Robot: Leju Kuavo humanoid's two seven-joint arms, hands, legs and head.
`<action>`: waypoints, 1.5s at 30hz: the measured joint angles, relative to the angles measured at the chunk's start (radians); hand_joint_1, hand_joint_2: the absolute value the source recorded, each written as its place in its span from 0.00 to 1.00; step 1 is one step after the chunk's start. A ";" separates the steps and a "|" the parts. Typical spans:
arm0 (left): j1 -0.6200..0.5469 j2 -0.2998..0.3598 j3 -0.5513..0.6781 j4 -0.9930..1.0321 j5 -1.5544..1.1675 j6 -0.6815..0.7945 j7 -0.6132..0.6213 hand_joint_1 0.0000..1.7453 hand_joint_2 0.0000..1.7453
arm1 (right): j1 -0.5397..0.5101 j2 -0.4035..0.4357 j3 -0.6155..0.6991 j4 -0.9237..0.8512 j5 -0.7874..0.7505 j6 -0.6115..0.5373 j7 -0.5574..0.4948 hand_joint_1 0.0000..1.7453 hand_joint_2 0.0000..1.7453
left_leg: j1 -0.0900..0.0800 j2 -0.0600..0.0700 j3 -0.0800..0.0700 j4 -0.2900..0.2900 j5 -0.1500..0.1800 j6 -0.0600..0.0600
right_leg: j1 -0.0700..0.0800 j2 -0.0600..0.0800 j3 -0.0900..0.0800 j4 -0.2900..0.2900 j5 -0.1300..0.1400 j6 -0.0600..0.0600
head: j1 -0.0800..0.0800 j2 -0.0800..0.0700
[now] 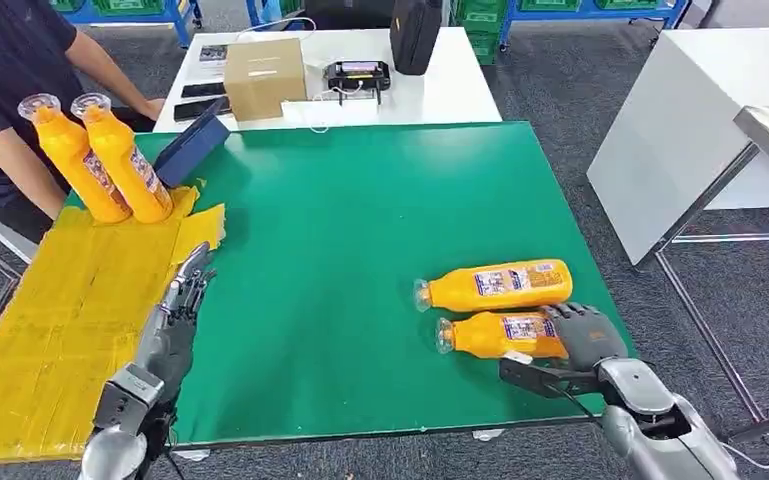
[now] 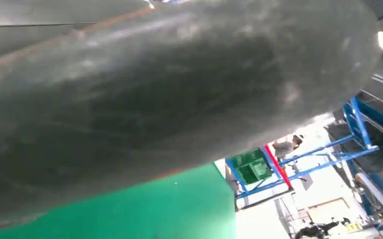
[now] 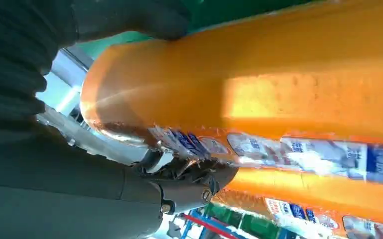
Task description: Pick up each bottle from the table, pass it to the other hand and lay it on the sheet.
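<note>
The right robot hand [image 1: 585, 335] is clamped on the base of the nearer bottle [image 1: 500, 335], lying on the green worktop [image 1: 360, 250], presumably for lifting. A second bottle [image 1: 495, 286] lies just beyond. The left robot hand [image 1: 185, 295] is raised with fingers extended, holding nothing, beside the yellow sheet [image 1: 60, 320], apparently ready to receive.

The orange bottles [image 1: 503, 334] look like glossy, smooth plastic with shiny printed labels. The yellow sheet [image 1: 55, 310] at the left seems creased and taped, fairly matt. The green table [image 1: 360, 260] top is smooth and matt. The far box [image 1: 263, 76] is plain brown cardboard.
</note>
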 measured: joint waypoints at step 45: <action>0.117 -0.045 -0.015 -0.091 0.491 -0.201 0.109 0.00 1.00 | 0.234 0.315 -0.012 -0.510 -0.842 -0.308 -0.390 1.00 1.00 | 0.007 -0.011 -0.016 0.000 -0.003 -0.002 | 0.007 -0.007 0.006 -0.008 -0.004 0.002 | -0.003 0.000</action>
